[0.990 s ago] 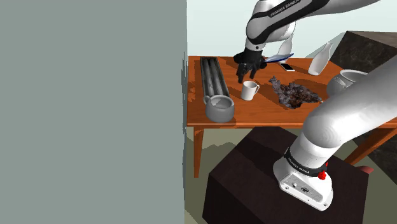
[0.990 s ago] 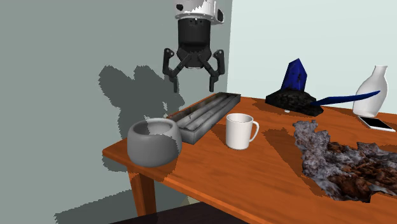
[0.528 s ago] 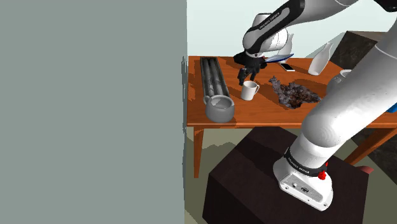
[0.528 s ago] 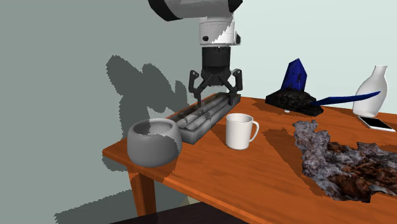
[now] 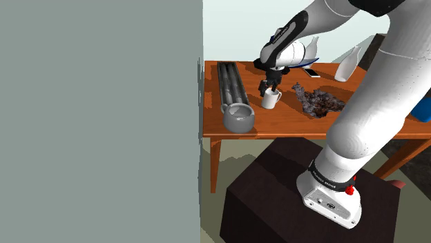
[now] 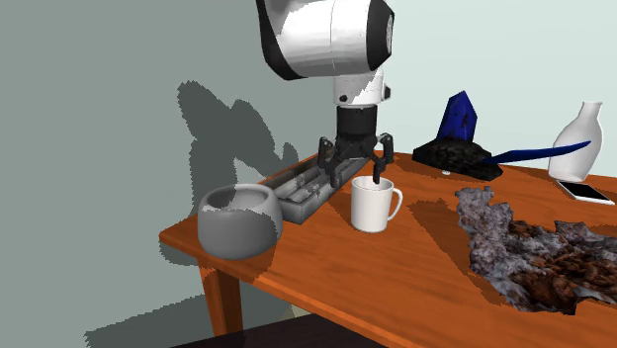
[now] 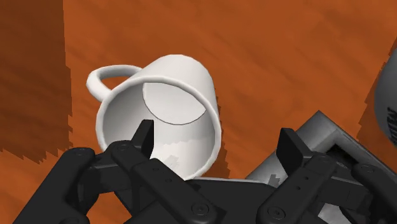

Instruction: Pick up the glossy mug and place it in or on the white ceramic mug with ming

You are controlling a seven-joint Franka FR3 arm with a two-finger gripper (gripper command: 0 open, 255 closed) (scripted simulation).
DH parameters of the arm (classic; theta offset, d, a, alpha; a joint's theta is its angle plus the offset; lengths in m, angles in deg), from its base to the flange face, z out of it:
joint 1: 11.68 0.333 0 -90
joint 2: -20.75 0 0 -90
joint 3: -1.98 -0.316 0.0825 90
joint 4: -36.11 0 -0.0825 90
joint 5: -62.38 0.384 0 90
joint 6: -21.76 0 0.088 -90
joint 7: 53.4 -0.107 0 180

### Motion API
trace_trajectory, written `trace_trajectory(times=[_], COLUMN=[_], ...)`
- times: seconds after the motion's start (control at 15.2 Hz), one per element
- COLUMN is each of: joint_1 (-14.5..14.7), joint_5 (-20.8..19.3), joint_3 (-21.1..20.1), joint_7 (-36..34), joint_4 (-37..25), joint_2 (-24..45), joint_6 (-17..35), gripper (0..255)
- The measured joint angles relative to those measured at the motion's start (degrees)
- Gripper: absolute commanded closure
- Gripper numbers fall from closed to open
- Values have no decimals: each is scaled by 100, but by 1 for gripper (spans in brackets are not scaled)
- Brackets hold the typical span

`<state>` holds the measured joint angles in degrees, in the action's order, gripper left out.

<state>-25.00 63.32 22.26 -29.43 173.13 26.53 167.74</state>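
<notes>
A white mug (image 5: 271, 99) (image 6: 374, 206) stands upright near the middle of the wooden table (image 5: 290, 124), its handle pointing away from the grey tray. My black gripper (image 5: 269, 86) (image 6: 353, 175) (image 7: 218, 137) is open and down at the mug's rim. One finger dips inside the mug (image 7: 162, 114). The other hangs outside its wall on the tray's side, opposite the handle. Neither finger presses the wall. A wide grey mug (image 5: 238, 117) (image 6: 237, 219) sits at the table's corner nearest the wall, apart from the gripper.
A long grey tray (image 5: 231, 81) (image 6: 311, 180) lies just beside the white mug. A dark crumpled cloth (image 5: 318, 100) (image 6: 524, 247), a blue-and-black object (image 6: 460, 133), a white vase (image 6: 576, 143) and a phone (image 6: 585, 191) lie further along. A grey wall (image 5: 103, 117) borders the table.
The arm has come down and shifted from above the tray to the white mug's rim. The fingers have stayed apart and the mug has not moved.
</notes>
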Motion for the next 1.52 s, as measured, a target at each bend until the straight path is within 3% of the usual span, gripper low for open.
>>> trace_trajectory(times=[0.33, 0.73, 0.79, 1.52], joint_1=[-45, -55, -55, -50], joint_5=[233, 275, 275, 248], joint_3=[-58, -73, -73, -63], joint_7=[168, 196, 196, 181], joint_4=[22, 15, 15, 15], joint_2=[365, 430, 430, 390], joint_6=[369, 424, 424, 385], gripper=[0, 0, 255, 255])
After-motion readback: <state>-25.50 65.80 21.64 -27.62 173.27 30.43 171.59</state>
